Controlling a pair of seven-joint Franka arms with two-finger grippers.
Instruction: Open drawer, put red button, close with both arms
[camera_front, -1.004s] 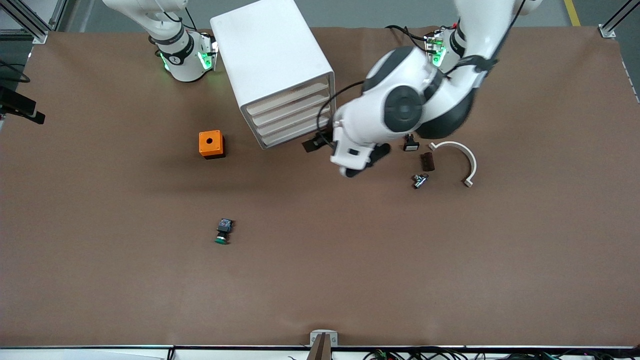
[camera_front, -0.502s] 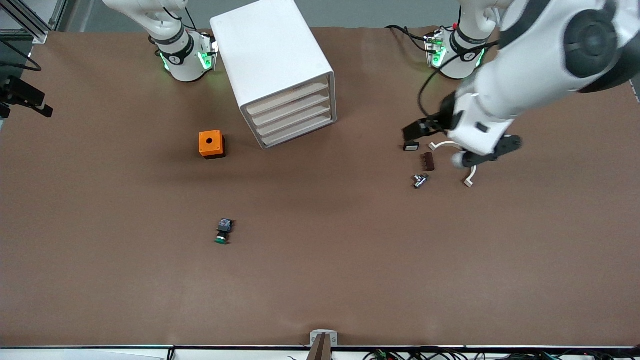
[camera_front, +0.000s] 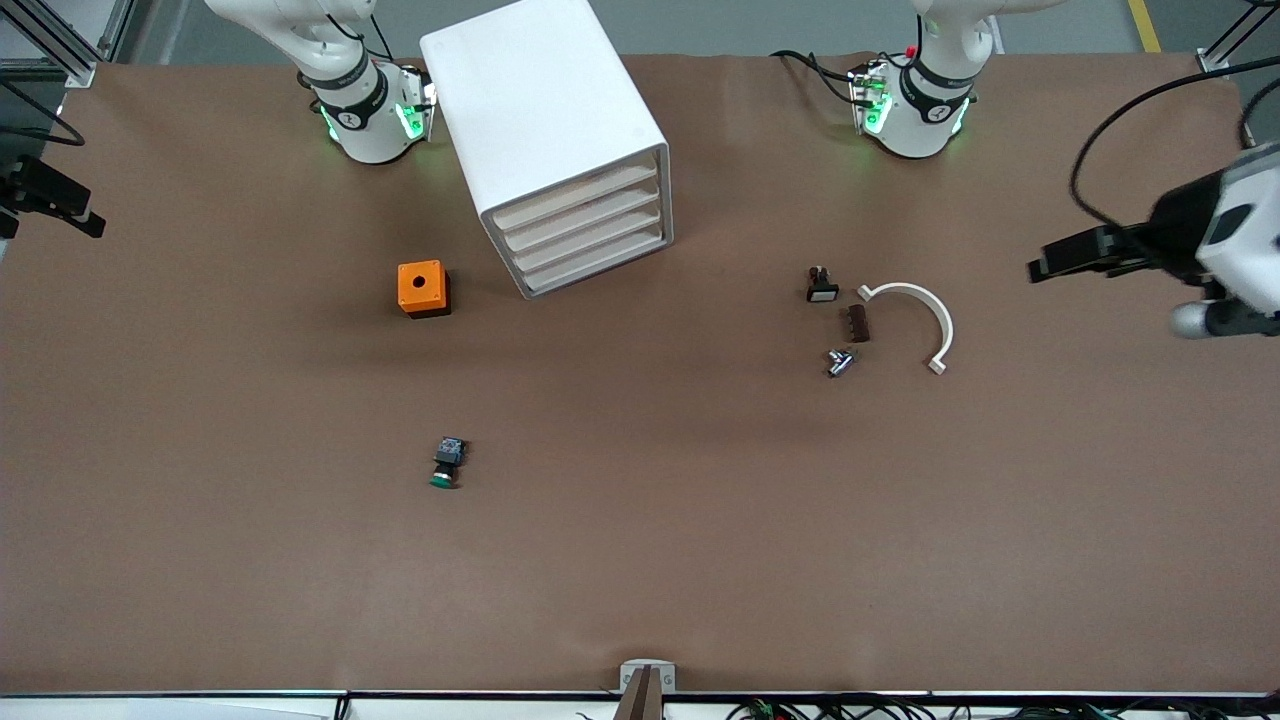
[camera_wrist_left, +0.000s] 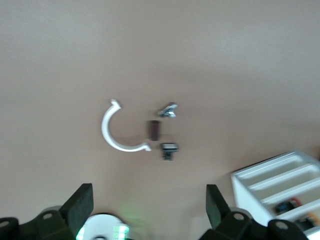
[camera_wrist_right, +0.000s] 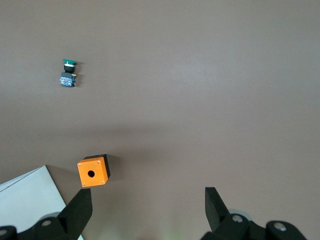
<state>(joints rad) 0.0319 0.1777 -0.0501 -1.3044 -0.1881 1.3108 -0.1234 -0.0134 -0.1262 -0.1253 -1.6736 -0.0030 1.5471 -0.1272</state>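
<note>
The white drawer cabinet (camera_front: 545, 120) stands between the arm bases with all its drawers shut. No red button shows on the table. In the left wrist view a small black thing with a red end (camera_wrist_left: 288, 205) lies inside one drawer of the cabinet (camera_wrist_left: 280, 182). My left gripper (camera_front: 1045, 268) hangs open and empty over the table at the left arm's end, well away from the cabinet; it also shows in the left wrist view (camera_wrist_left: 148, 210). My right gripper (camera_wrist_right: 148, 215) is open and empty, high over the table by the orange box (camera_wrist_right: 92, 171). It is at the left edge of the front view.
The orange box with a hole (camera_front: 423, 288) sits beside the cabinet toward the right arm's end. A green-capped switch (camera_front: 447, 464) lies nearer the front camera. A white curved clip (camera_front: 925, 312), a brown piece (camera_front: 856, 323), a small black part (camera_front: 822, 286) and a metal part (camera_front: 840, 361) lie toward the left arm's end.
My left arm has swung from in front of the cabinet's drawers out to the left arm's end of the table. The drawers stay shut. Nothing on the table has moved.
</note>
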